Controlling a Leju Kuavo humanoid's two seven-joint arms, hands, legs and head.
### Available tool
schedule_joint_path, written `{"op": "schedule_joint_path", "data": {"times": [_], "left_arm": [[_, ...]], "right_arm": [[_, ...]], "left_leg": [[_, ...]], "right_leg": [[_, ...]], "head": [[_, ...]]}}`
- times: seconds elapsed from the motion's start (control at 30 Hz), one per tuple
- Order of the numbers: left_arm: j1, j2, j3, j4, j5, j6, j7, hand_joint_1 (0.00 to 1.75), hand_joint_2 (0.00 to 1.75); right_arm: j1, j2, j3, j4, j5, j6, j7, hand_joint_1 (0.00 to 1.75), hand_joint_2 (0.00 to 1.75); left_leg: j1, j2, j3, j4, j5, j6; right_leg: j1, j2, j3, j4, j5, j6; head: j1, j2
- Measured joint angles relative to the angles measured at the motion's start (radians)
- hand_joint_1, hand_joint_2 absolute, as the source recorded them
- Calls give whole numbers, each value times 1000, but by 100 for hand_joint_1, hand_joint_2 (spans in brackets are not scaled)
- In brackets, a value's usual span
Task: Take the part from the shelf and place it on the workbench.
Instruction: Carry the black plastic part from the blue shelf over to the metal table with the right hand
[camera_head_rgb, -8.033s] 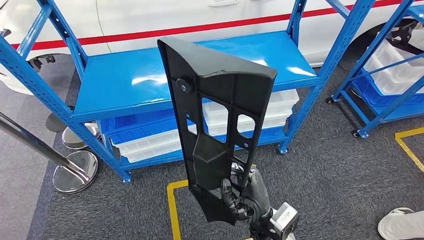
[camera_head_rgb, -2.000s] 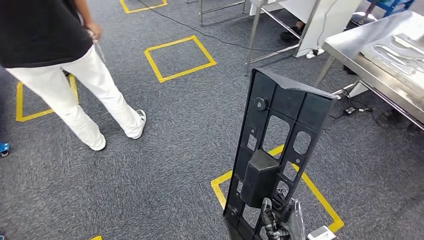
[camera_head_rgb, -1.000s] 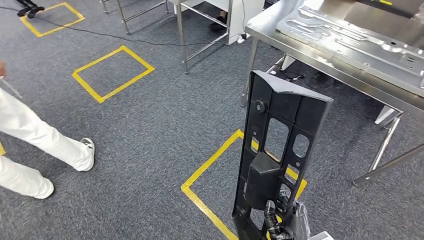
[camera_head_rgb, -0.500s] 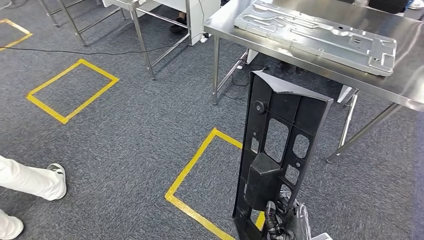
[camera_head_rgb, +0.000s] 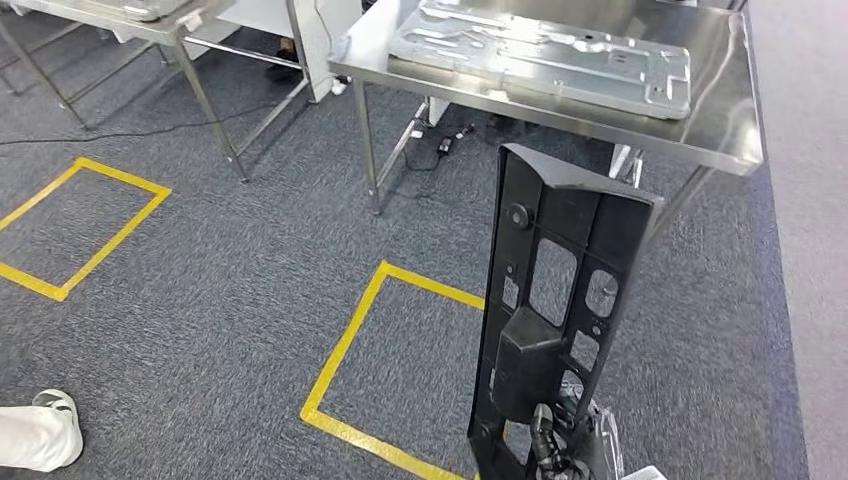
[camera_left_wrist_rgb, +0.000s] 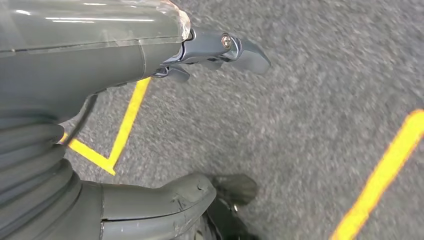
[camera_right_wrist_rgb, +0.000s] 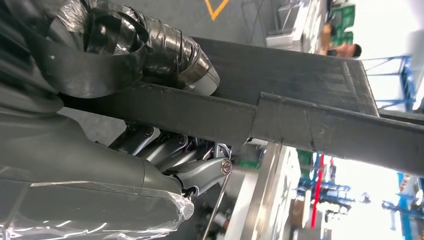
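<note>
A long black plastic part (camera_head_rgb: 555, 300) with several cut-outs stands upright in front of me, its top reaching up to the workbench edge. My right hand (camera_head_rgb: 560, 452) grips it at its lower end. In the right wrist view the thumb and fingers (camera_right_wrist_rgb: 150, 42) wrap the part's black edge (camera_right_wrist_rgb: 300, 105). The steel workbench (camera_head_rgb: 720, 110) lies ahead, beyond the part. My left hand (camera_left_wrist_rgb: 150, 115) hangs over the carpet with its fingers apart and nothing in it.
A large silver metal panel (camera_head_rgb: 545, 55) lies on the workbench. Another steel table (camera_head_rgb: 150, 15) stands at the far left. Yellow tape squares (camera_head_rgb: 345, 350) mark the grey carpet. A person's white shoe (camera_head_rgb: 40, 435) is at the lower left.
The camera has turned, so the workbench now sits further left in view and the person has slid out to the left. The part stays upright in my right hand.
</note>
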Motion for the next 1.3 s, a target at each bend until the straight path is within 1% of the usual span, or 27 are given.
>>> {"op": "schedule_joint_path", "data": {"times": [0.07,0.13,0.17,0.2,0.23,0.27,0.3,0.33,0.37,0.4,0.53,0.6,0.67,0.7,0.73,0.77,0.8,0.87,0.9,0.93,1.03,1.1,1.13,1.2,1.23,1.27,1.3], "left_arm": [[-3,0,0,0,9,-14,-4,0,175],[-1,1,2,1,15,-22,-6,0,175],[1,1,3,2,15,-23,-6,0,175],[4,1,4,3,15,-23,-5,0,175],[6,2,5,4,15,-22,-5,0,175],[7,3,5,5,15,-22,-4,0,175],[8,4,5,6,15,-21,-4,0,175],[8,5,5,7,15,-21,-4,0,175],[7,6,5,8,15,-21,-4,0,175],[6,7,6,8,15,-21,-4,0,175],[6,8,6,10,15,-19,-3,0,175],[6,9,6,11,15,-17,-3,0,175],[5,10,6,13,15,-17,-2,0,175],[6,11,6,15,14,-17,-2,0,175],[6,11,6,17,14,-17,-1,0,175],[7,11,6,18,14,-17,-1,0,175],[8,11,7,20,14,-17,-1,0,175],[9,11,7,24,14,-17,0,0,175],[8,12,7,26,14,-17,0,0,175],[7,12,8,27,13,-16,0,0,175],[2,12,8,28,14,-16,0,0,175],[-2,14,8,31,14,-16,-1,0,175],[-4,14,8,32,14,-17,0,0,175],[-2,15,7,35,14,-17,0,0,175],[0,16,8,36,14,-17,0,0,175],[2,18,8,38,14,-16,0,0,175],[3,19,8,39,14,-16,0,0,175]], "right_arm": [[-1,-1,0,0,11,-6,6,175,175],[-4,-1,1,0,21,-12,13,175,175],[-4,-1,2,0,25,-15,16,175,175],[-4,-1,2,0,30,-17,18,175,175],[-4,-1,3,0,34,-20,19,175,175],[-4,-1,3,0,37,-22,19,175,175],[-4,-1,5,0,38,-24,20,175,175],[-5,-1,6,0,39,-26,20,175,175],[-6,-1,6,0,40,-28,21,175,175],[-7,-1,7,0,42,-30,22,175,175],[-10,-2,9,0,61,-39,33,175,175],[-15,-4,10,0,69,-46,38,175,175],[-18,-7,10,0,73,-52,44,175,175],[-18,-9,11,0,74,-53,47,175,175],[-18,-10,11,0,74,-53,50,175,175],[-18,-11,11,1,75,-53,51,175,175],[-18,-12,11,1,75,-54,52,175,175],[-18,-15,12,2,76,-55,52,175,175],[-18,-16,12,2,77,-56,53,175,175],[-18,-17,13,1,77,-57,53,175,175],[-18,-18,15,0,80,-60,53,175,175],[-19,-19,16,0,83,-63,54,175,175],[-20,-19,17,0,84,-64,54,175,175],[-21,-19,17,0,85,-65,55,175,175],[-20,-19,17,0,86,-65,56,175,175],[-20,-19,18,0,88,-65,58,175,175],[-20,-19,18,0,92,-67,61,175,175]], "left_leg": [[4,-38,-16,45,-29,-8],[7,-91,-80,169,-87,-10],[7,-103,-120,239,-111,-10],[7,-108,-153,287,-117,-10],[7,-109,-169,300,-102,-9],[7,-110,-166,270,-65,-6],[6,-111,-145,206,-15,-2],[5,-114,-121,142,21,4],[2,-116,-99,85,43,10],[-1,-119,-84,50,49,15],[-2,-119,-60,14,36,34],[2,-118,-38,2,32,44],[2,-116,-22,-1,21,48],[2,-116,-14,-1,13,48],[2,-117,-3,-1,4,47],[2,-117,10,-1,-6,46],[2,-117,24,-1,-17,45],[1,-117,50,-2,-40,38],[0,-117,58,-3,-51,32],[0,-116,69,-3,-59,25],[0,-114,85,19,-57,5],[2,-114,45,105,-60,0],[3,-115,6,170,-79,-2],[3,-115,-81,275,-142,-8],[3,-115,-111,292,-165,-8],[2,-115,-126,279,-165,-8],[1,-115,-130,238,-137,-4]], "right_leg": [[-5,16,8,-10,-2,-16],[-5,28,15,-14,-7,-29],[-3,35,19,-13,-11,-32],[0,42,24,-12,-16,-33],[2,50,32,-11,-22,-33],[3,57,43,-11,-29,-32],[4,62,54,-10,-37,-29],[4,65,64,-10,-45,-26],[5,68,70,-8,-53,-20],[5,70,72,-9,-58,-14],[4,69,70,16,-54,9],[2,59,24,100,-72,17],[-1,55,-59,220,-118,24],[-3,54,-96,260,-138,28],[-5,53,-121,275,-147,31],[-6,51,-129,254,-134,31],[-7,49,-124,206,-100,29],[-3,42,-99,89,-1,19],[1,40,-90,56,30,13],[5,39,-85,40,45,6],[7,47,-58,29,30,-19],[3,48,-28,15,21,-33],[3,48,-16,10,14,-38],[5,52,2,8,-4,-42],[6,55,14,8,-14,-42],[7,57,27,8,-24,-42],[8,59,42,8,-35,-40]], "head": [[0,0],[0,0],[-1,0],[-1,0],[-1,0],[-1,0],[-1,0],[0,0],[-1,0],[0,0],[0,0],[0,0],[0,0],[0,0],[0,0],[0,0],[0,0],[0,0],[0,0],[0,0],[-1,0],[-1,0],[-1,0],[-2,0],[-2,0],[-1,0],[-2,0]]}}
